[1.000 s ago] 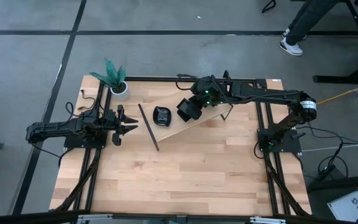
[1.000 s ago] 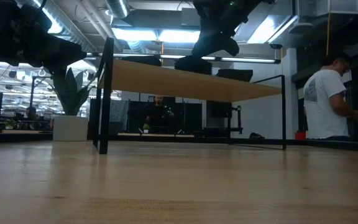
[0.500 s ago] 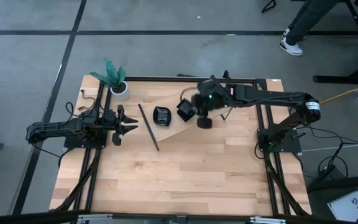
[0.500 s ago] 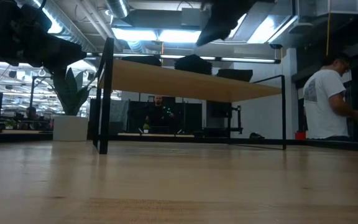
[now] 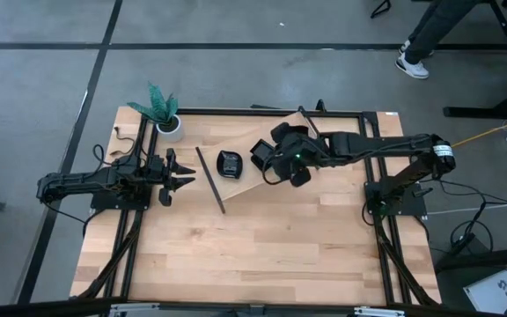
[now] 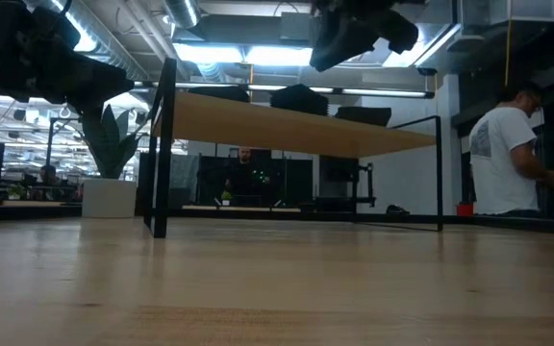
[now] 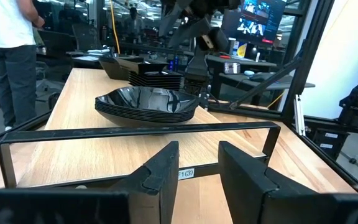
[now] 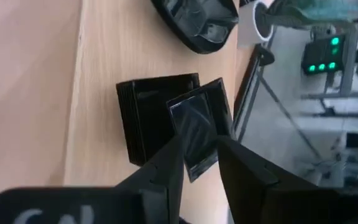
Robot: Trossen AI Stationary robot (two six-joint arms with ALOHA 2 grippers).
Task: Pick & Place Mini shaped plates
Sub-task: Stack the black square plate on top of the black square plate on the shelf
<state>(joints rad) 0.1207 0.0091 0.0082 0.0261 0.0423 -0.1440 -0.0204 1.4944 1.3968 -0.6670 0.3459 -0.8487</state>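
Observation:
A stack of black square plates [image 5: 259,152] and a stack of black leaf-like plates [image 5: 229,164] rest on a raised wooden shelf [image 5: 255,183]. Both stacks show in the right wrist view, the square one [image 8: 143,118] and the leaf-like one [image 8: 197,22]. My right gripper [image 5: 275,165] hovers just beside the square stack, part open and empty. My left gripper [image 5: 180,172] is open and empty at the table's left, short of the shelf's end, its fingers [image 7: 166,177] pointing at the stacks. My right gripper is near one square plate, with nothing between its two fingers. The fingers [image 8: 166,168] come at it slanting from above, from the table's right. The plate lies askew on the square stack.
A white pot with a green plant [image 5: 167,121] stands at the far left corner. The shelf's black frame [image 5: 209,179] stands between my two grippers. A person [image 6: 508,154] stands beyond the table's right side. Bare table lies toward the near edge [image 5: 253,255].
My right gripper has turned beside the square stack without a plate and drawn a little toward the table's near and right edges. One plate has stayed askew on the stack; the rest of the stack has stayed put.

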